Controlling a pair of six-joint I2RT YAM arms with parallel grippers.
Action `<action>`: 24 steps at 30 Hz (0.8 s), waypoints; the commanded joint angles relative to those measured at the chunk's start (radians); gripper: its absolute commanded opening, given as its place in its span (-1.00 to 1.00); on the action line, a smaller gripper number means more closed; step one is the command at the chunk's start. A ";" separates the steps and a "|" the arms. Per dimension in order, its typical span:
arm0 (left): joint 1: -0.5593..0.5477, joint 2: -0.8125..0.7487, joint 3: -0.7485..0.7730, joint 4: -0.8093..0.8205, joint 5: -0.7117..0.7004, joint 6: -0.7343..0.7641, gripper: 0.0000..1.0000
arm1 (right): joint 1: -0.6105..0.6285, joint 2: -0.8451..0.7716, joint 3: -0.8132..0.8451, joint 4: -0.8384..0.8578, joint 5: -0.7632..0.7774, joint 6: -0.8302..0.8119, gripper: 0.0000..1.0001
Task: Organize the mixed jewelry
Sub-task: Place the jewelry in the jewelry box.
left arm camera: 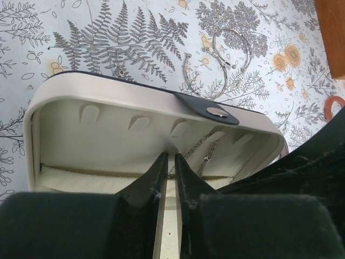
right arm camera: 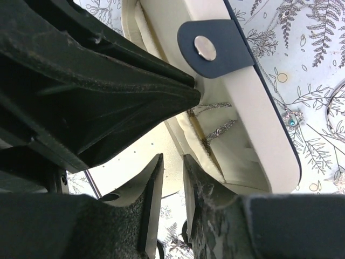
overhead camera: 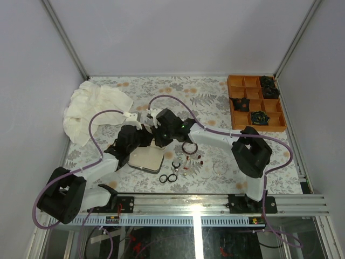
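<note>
One open case [left arm camera: 108, 102].
Two black rings [overhead camera: 163, 178], two silver hoops [left arm camera: 184, 70] (outside it); left gripper [left arm camera: 167, 162] pressed together, right gripper [right arm camera: 171, 162] slightly spread.

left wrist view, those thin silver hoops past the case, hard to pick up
Likely. The silver hoops are thin wire lying flat on the patterned table, so getting under them may be awkward. They look light and smooth, so a push would probably slide them. A hard squeeze might bend them.
</note>
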 commanded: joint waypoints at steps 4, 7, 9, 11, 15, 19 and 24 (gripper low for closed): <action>-0.008 -0.031 -0.024 0.018 -0.005 -0.018 -0.84 | 0.011 -0.100 -0.009 0.028 0.022 -0.009 -0.40; -0.012 -0.032 -0.027 0.019 0.006 -0.023 -0.84 | 0.009 -0.129 -0.018 0.029 0.055 -0.003 -0.39; -0.019 -0.028 -0.027 0.025 0.013 -0.030 -0.83 | 0.008 -0.148 -0.020 0.021 0.084 0.004 -0.37; -0.031 -0.017 -0.026 0.035 0.013 -0.037 -0.84 | 0.008 -0.165 -0.015 0.005 0.116 0.010 -0.36; -0.054 0.003 -0.018 0.043 0.001 -0.040 -0.84 | 0.006 -0.193 -0.007 -0.026 0.146 0.016 -0.32; -0.070 0.006 -0.015 0.047 0.000 -0.044 -0.84 | 0.002 -0.217 -0.013 -0.039 0.159 0.018 -0.30; -0.072 -0.044 -0.001 -0.010 -0.016 -0.031 -0.84 | -0.013 -0.252 -0.036 -0.038 0.152 0.025 -0.25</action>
